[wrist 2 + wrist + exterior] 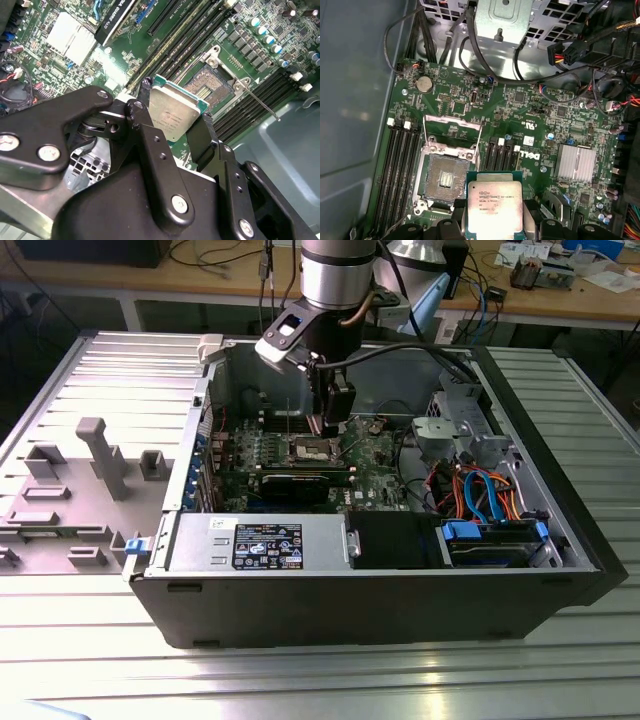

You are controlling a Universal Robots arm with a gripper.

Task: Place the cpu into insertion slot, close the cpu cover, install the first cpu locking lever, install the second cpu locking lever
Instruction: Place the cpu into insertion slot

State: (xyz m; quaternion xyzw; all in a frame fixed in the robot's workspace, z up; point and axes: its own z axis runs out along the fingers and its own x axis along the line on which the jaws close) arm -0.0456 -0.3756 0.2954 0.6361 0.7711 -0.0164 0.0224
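- The gripper (176,104) is clamping the cpu (494,206) by 2 opposite edges. Its 2 black fingers are closed only as far as the chip's width allows, and the chip's silvery face is showing in both wrist views.
- The cpu is hanging above the green motherboard (520,107) and, as far as I am judging from both wrist views, is not resting on anything.
- The insertion slot (443,177) is lying just beside the held chip rather than under it. In the first wrist view the offset is running toward the bank of memory slots (402,165). In the exterior view the slot is sitting slightly toward the exterior view's left of the fingers.
- Being nearly square, the chip is offering no real long axis. Its edges are running roughly parallel to the slot's silver rim, so the mismatch is looking like a sideways one, not a twist.
- The slot is standing empty, with its dark contact field bare.
- The cpu cover (452,129) is standing swung open on the side of the slot away from the gripper, and 1 thin locking lever (260,102) is sticking out free beside the slot.
- The open computer case (350,590) is holding the motherboard, a black graphics card (300,483) and a grey drive cage (450,430) with coloured cables (480,490) below it.
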